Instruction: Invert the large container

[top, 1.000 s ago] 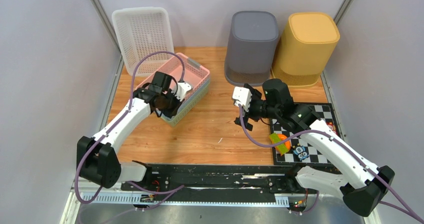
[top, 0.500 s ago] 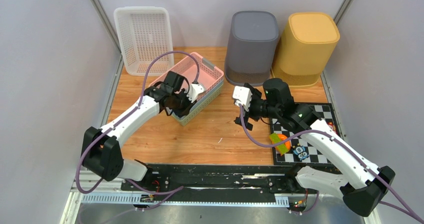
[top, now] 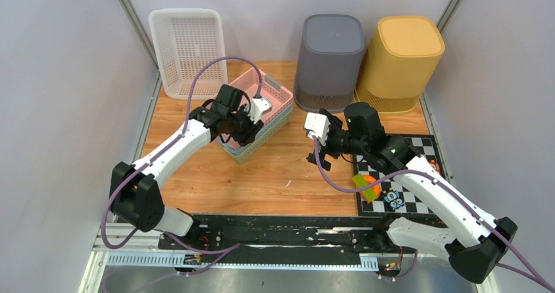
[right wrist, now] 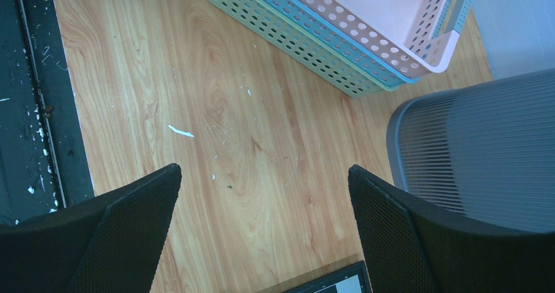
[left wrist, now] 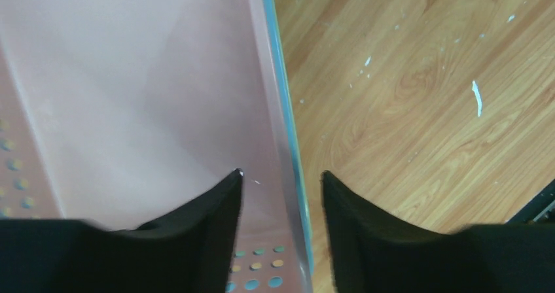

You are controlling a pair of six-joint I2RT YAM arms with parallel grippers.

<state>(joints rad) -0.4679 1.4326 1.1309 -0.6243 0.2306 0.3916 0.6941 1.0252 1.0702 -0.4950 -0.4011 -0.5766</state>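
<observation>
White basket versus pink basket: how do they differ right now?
The white basket stands on edge, leaning against the back wall; the pink basket lies nested in a green and blue stack on the table. The white one stands alone; the pink one's wall sits between the open fingers of the left gripper. Both are perforated rectangular plastic baskets.

The pink basket (top: 278, 97) is showing round holes, as is the pale green basket (right wrist: 281, 34). The white basket (top: 186, 48) is displaying mesh. The bins are showing grey (top: 330, 51) and mustard yellow (top: 400, 54). The mat (top: 429, 148) is showing black-and-white checks, and the table (top: 281, 169) tan wood grain.
</observation>
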